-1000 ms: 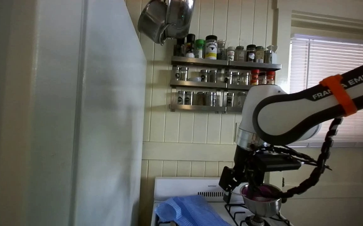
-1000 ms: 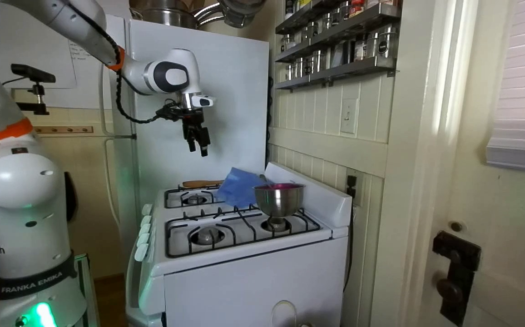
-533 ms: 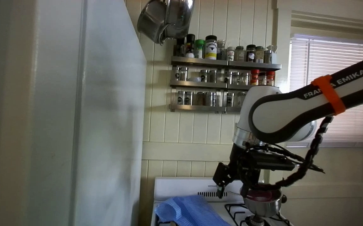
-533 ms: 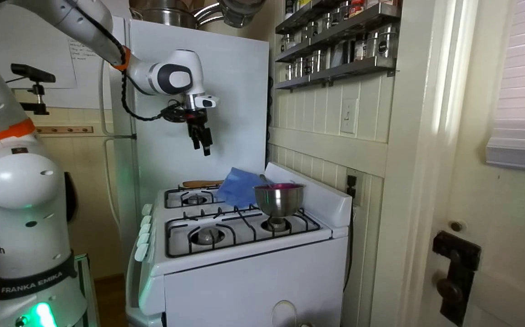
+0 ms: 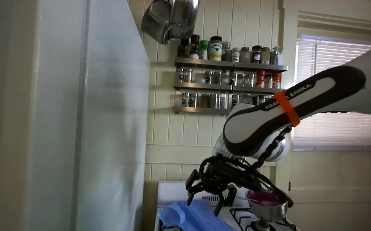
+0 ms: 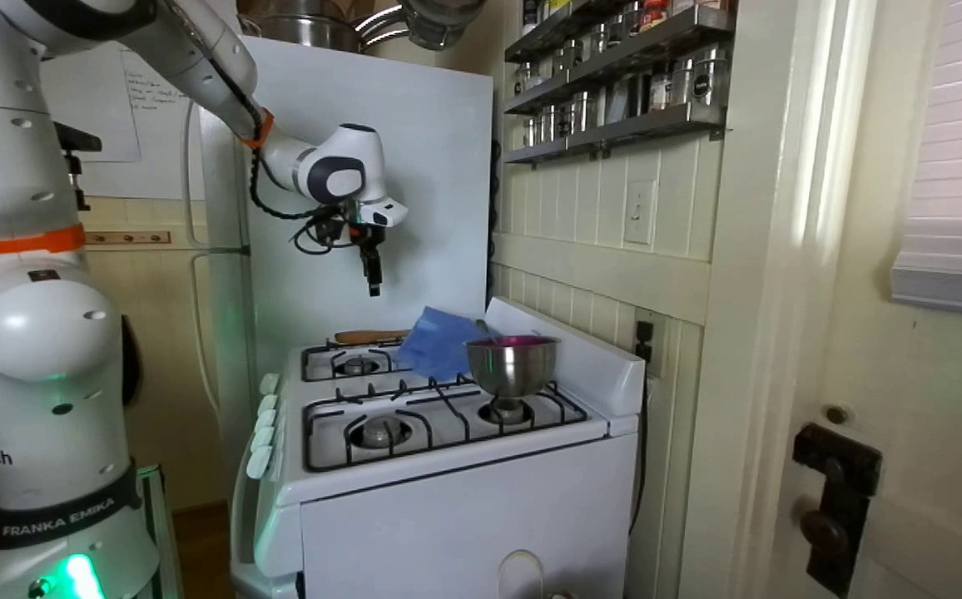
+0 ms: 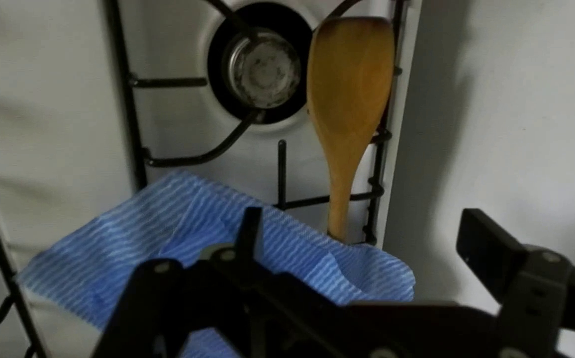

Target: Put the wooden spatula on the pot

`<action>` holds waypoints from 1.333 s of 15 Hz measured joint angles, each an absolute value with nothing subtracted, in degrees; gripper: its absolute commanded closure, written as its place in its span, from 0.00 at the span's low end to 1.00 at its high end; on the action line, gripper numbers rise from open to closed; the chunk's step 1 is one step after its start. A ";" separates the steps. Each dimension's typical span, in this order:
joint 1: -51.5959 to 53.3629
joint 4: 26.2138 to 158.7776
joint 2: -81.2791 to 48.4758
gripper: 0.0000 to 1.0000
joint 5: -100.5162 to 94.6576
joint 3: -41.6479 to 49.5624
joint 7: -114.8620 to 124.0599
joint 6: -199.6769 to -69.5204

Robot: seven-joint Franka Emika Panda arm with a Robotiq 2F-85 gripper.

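Tan-brown wooden spatula [image 7: 352, 74] flat on the burner grate [image 7: 127, 99], below the gripper [image 7: 362, 216] and apart from it; blade farthest away, handle toward the gap between the fingers [image 7: 489, 248]. Jaws spread wide. Also below the gripper, a rumpled blue striped cloth [image 7: 143, 233], over the lower part of the handle and hiding it. To the side of the gripper, just past the grate's edge, the upright white side of a refrigerator [image 6: 439, 208]. Off to one side of the gripper in both exterior views, apart from it, the pot [image 6: 513, 370]: steel-walled, pink inside, over a back burner [image 6: 508, 411] of the stove [image 6: 464, 516].
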State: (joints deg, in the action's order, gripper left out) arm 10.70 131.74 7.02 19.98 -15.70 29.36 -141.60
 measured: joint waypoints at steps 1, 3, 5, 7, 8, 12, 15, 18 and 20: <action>10.80 131.25 5.51 0.00 21.32 -15.54 30.19 -141.60; 10.79 130.48 2.76 0.00 23.42 -14.79 30.93 -141.60; 10.79 129.43 -0.07 0.00 25.01 -14.24 30.92 -142.25; 10.88 127.64 -3.34 0.00 25.77 -14.19 30.84 -142.75; 11.05 126.50 -5.03 0.00 25.80 -14.20 30.62 -142.75; 11.98 121.28 -11.52 0.08 25.59 -14.22 29.38 -142.75; 12.46 117.54 -15.72 0.15 25.44 -14.14 28.04 -142.75; 12.77 114.58 -19.02 0.19 25.19 -14.03 27.26 -142.65; 12.94 113.15 -20.59 0.41 25.17 -13.93 26.84 -142.50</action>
